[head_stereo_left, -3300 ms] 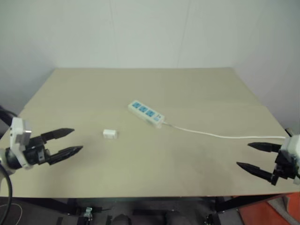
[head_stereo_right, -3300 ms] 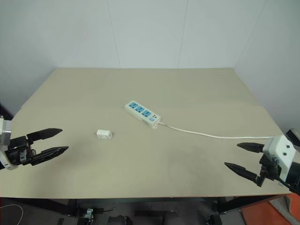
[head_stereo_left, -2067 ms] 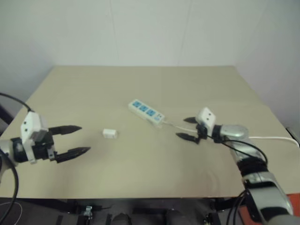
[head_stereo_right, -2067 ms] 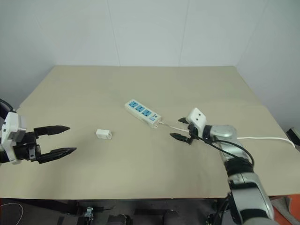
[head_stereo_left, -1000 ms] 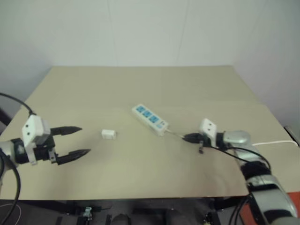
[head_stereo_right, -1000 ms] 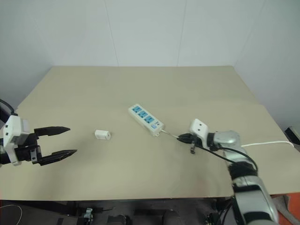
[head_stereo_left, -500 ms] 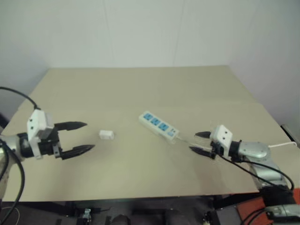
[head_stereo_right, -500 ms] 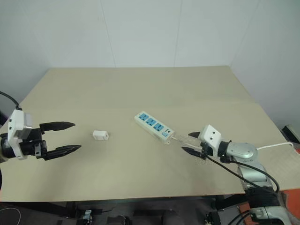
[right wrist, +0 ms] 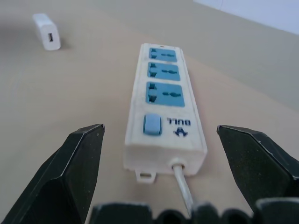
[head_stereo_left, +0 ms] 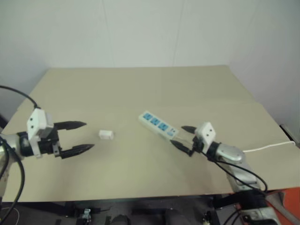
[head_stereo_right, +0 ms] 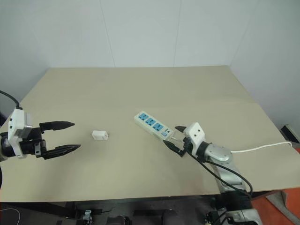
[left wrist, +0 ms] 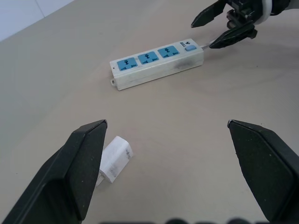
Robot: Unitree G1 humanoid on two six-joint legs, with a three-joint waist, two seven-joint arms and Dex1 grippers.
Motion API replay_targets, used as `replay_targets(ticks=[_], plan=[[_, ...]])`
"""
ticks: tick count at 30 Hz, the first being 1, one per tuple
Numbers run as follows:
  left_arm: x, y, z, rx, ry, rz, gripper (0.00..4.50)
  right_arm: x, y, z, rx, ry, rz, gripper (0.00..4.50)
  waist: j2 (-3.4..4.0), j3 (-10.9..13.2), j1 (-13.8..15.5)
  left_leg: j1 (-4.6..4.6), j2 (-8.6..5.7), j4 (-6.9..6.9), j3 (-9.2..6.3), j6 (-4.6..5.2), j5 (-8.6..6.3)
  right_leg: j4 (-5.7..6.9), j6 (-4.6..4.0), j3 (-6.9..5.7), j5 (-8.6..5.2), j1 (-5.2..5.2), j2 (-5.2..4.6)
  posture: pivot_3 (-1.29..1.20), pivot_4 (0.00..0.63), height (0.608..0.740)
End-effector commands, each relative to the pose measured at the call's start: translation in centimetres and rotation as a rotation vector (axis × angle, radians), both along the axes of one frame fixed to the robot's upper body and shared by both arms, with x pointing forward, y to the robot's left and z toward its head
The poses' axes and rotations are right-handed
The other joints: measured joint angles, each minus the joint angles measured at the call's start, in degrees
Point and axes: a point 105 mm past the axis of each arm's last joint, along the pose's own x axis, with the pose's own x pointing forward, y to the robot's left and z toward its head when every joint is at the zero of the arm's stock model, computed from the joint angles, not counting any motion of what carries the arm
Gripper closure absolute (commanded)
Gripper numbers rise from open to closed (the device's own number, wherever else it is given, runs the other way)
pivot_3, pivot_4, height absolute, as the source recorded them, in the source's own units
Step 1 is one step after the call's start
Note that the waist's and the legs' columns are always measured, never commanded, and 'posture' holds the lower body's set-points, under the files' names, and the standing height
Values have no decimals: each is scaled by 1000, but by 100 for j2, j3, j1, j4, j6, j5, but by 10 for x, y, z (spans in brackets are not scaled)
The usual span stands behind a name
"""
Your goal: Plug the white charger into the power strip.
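The white charger [head_stereo_right: 99,135] lies flat and alone on the tan table [head_stereo_right: 140,89], left of the power strip [head_stereo_right: 153,124] and apart from it; from my head, my left gripper [head_stereo_right: 66,136] hangs wide open and empty to the charger's left, and my right gripper [head_stereo_right: 173,135] stands open and empty at the strip's near, switch end. Along my left wrist, the charger is a small matte block with rounded corners beside one finger, so I judge that I should centre it between both before closing. Along my right wrist, the strip is a smooth white bar with three blue socket faces, a blue switch and a thin cord [right wrist: 183,187]; I would pinch its sides squarely to steady it.
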Motion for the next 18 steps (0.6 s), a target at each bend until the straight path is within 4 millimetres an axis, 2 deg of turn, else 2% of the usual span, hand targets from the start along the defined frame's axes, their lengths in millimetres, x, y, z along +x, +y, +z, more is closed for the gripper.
replay_targets(ticks=[1,4,18], plan=[[-2,-2,10,20,-41,-7,0,10,2,4,-14,-41,-25,8,0,0,15,-1,0,0,0,0,0,-1,0,-1,0,0,0,0,150,740],[-3,-2,9,22,-42,-5,0,17,4,0,5,-11,-25,8,-2,0,10,-6,0,0,0,0,0,-3,-1,-3,0,-2,-1,0,150,740],[-6,-3,7,19,-41,11,0,27,7,-21,80,101,-12,8,-2,0,-10,-1,1,0,-1,0,0,1,-2,-2,1,-1,0,0,150,740]])
